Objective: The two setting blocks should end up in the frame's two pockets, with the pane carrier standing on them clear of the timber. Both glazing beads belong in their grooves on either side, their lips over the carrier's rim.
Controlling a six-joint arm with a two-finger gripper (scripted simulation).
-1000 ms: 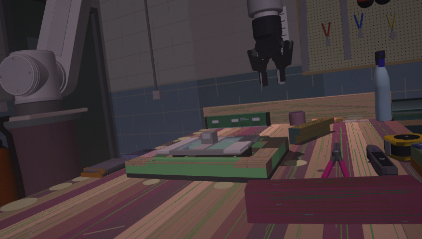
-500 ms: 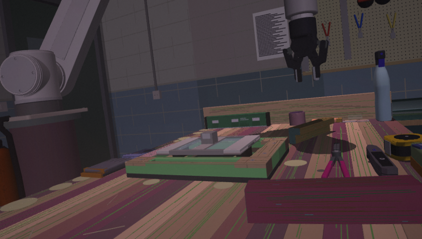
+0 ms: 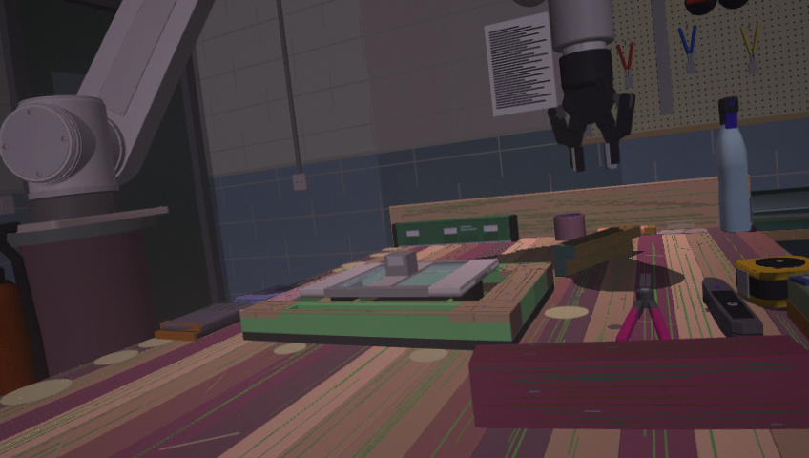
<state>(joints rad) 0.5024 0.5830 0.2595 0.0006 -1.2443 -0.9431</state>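
Note:
The pane carrier [image 3: 406,274], a grey rim around greenish glass with a grey knob on top, sits inside the timber frame [image 3: 409,306] in the middle of the bench. I cannot tell what it rests on. A long timber glazing bead [image 3: 599,252] lies on the bench to the right of the frame, and a second long maroon timber piece [image 3: 641,381] lies at the front right. My gripper [image 3: 594,160] hangs high above the bead on the right, open and empty.
Behind the frame stand a timber backboard, a green level [image 3: 454,231] and a small maroon cylinder [image 3: 569,226]. A spray bottle [image 3: 733,170], tape measure [image 3: 769,279], black tool [image 3: 731,307] and pink pliers [image 3: 644,315] crowd the right side. The robot base stands at the left.

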